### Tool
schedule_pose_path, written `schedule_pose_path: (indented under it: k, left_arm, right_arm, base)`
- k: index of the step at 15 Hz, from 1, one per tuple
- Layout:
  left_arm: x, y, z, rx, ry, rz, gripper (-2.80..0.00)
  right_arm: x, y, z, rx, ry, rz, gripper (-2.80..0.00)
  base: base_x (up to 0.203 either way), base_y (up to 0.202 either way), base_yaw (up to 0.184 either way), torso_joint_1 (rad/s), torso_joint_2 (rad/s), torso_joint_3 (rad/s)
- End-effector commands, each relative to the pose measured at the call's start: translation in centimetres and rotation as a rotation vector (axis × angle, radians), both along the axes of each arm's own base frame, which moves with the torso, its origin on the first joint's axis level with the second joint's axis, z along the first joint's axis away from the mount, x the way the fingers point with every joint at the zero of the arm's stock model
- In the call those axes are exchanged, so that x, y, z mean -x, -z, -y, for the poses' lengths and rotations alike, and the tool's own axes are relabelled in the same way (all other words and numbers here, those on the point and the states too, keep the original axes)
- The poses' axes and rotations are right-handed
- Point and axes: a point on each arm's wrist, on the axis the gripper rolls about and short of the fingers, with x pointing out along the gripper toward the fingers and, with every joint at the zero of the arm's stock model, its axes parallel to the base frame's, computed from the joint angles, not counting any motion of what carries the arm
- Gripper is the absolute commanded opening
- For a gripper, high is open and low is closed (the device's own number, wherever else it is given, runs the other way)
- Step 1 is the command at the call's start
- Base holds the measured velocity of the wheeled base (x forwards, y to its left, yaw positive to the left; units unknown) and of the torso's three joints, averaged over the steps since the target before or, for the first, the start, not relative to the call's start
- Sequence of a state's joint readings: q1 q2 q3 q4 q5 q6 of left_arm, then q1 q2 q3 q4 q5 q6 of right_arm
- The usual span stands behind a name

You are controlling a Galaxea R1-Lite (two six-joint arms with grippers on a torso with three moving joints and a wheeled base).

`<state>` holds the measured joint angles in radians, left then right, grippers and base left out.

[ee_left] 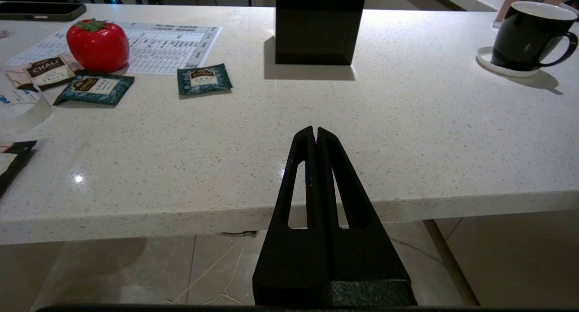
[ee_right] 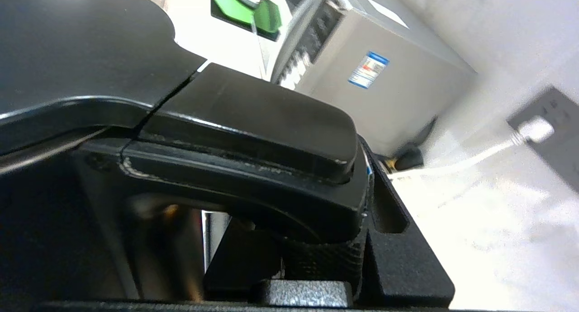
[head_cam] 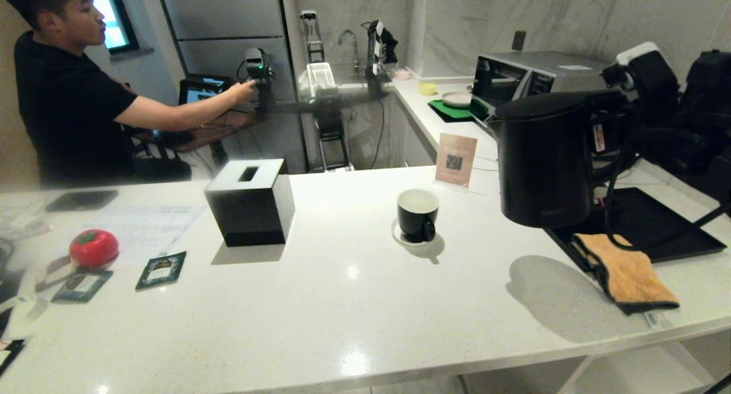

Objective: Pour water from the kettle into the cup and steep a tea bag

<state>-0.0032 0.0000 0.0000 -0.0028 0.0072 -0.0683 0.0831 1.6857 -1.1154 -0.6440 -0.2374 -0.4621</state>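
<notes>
**Operator:** Up off the counter [head_cam: 342,302], on my right side, is where I have the kettle [head_cam: 542,160]. It hangs upright above the front edge of the black tray [head_cam: 674,228], casting a round shadow on the white top. The right gripper [ee_right: 316,239] is clamped round its handle [ee_right: 253,135]; the wrist view shows the handle filling the gap between the fingers.

**Second:** And the cup?

**Operator:** The cup [head_cam: 418,214] sits on its saucer [head_cam: 400,236] further in toward the middle of the counter, to the left of the kettle as I look from the head. That's the relation that matters. The spout [head_cam: 492,119] already points that way, toward the cup, so I judge the next move is a sideways carry leftward until the spout is over the white inside, then a tip along the same line.

**Second:** Left arm any use?

**Operator:** Not for this. The left gripper [ee_left: 315,133] is pinched shut with nothing in it, parked low at the near edge of the counter. The right arm is the one with the load.

**Second:** Anything in the path?

**Operator:** The little card stand [head_cam: 455,160] is behind the cup, and the tissue box [head_cam: 250,202] is well off to the left. The orange cloth [head_cam: 625,271] lies on the tray's near corner, below the kettle. Several tea bags wait far left.
</notes>
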Motion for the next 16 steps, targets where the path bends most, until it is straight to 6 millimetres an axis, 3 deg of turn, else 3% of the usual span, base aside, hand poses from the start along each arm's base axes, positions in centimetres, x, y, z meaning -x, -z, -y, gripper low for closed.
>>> schedule_pose_path:
  k: [1, 10, 16]
  left_arm:
    - [0.0, 0.0, 0.0, 0.001, -0.001, -0.001, -2.8]
    - [0.0, 0.0, 0.0, 0.001, -0.001, 0.0, -2.8]
    - [0.0, 0.0, 0.0, 0.001, -0.001, 0.0, -2.8]
  right_arm:
    - [0.5, 0.0, 1.0, -0.024, 0.031, 0.008, -2.8]
    - [2.7, 0.9, 5.4, -0.137, 0.167, 0.039, -2.8]
    - [5.3, 1.2, 9.5, -0.18, 0.319, 0.06, -2.8]
  base:
    - [0.0, 0.0, 0.0, 0.0, 0.0, 0.0]
    - [0.0, 0.0, 0.0, 0.0, 0.0, 0.0]
    - [0.0, 0.0, 0.0, 0.0, 0.0, 0.0]
